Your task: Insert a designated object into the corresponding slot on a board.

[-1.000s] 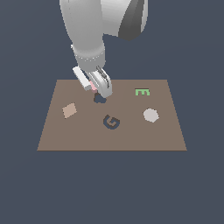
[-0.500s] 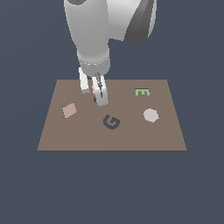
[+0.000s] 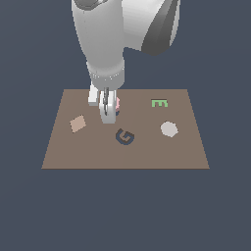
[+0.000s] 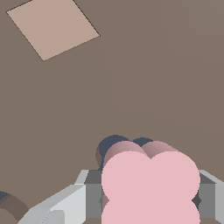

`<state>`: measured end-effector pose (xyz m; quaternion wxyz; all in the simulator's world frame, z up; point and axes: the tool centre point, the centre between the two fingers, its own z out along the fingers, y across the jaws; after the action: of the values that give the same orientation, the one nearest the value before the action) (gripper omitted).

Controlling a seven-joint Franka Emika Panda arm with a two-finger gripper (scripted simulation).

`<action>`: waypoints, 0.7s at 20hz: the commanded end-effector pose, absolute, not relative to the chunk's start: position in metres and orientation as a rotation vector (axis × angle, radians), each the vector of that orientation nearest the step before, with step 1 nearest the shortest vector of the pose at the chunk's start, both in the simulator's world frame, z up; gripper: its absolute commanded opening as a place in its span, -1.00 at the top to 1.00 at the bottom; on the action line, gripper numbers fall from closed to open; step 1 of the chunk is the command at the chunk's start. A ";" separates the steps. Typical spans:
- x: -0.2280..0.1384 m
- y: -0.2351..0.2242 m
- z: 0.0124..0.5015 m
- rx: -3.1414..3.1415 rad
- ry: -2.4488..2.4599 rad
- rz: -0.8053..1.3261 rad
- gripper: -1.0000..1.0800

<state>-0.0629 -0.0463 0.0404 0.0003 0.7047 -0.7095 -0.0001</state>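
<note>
The pink block [image 3: 116, 103] hangs clamped in the gripper [image 3: 107, 113] over the board [image 3: 73, 152], toward its far edge, in the exterior view; in the wrist view its lobed face [image 4: 150, 186] shows between closed fingers [image 4: 65, 205], the navy slot [image 4: 114, 145] peeking just beyond, bare board around it, tan diamond tile [image 4: 51, 26] well apart; no long axis.

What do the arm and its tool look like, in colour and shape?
The arm is thick, rounded and glossy white, with a dark grey section at its upper joint. The tool is light grey to white; in the wrist view its fingers are angular, with darker grey inner faces. No cables or markings show.
</note>
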 end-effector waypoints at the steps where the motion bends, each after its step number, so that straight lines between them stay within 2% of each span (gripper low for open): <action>1: -0.060 -0.046 0.041 2.170 -2.272 0.000 1.00; 14: -0.056 -0.047 0.037 2.108 -2.328 -0.001 1.00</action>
<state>-0.0556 -0.0464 0.0388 0.0003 0.6718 -0.7407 -0.0002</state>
